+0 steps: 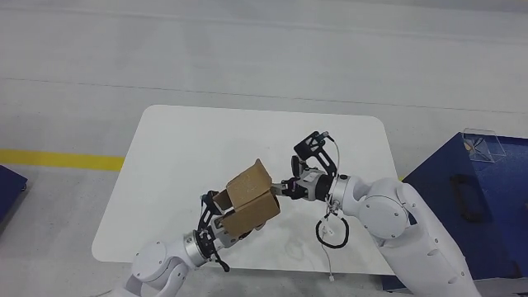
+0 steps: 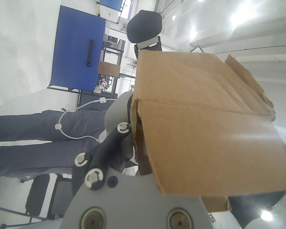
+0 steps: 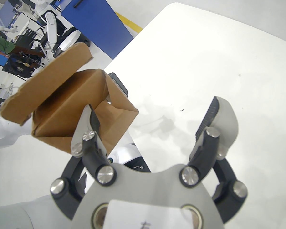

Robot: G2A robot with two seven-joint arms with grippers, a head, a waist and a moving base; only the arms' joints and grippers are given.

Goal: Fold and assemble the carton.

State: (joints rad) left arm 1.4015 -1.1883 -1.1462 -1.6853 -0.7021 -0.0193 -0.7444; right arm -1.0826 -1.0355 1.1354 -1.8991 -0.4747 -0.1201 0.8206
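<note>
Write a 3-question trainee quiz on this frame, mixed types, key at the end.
1. True or false: the right gripper is shut on the carton.
2. Which one clamps the carton? A) left gripper B) right gripper C) neither
3. Fill in: the carton end facing the right gripper is ___ (open / closed).

Key:
1. False. It is open, with one finger by the carton.
2. A.
3. Open. The inside of the carton shows in the right wrist view.
</note>
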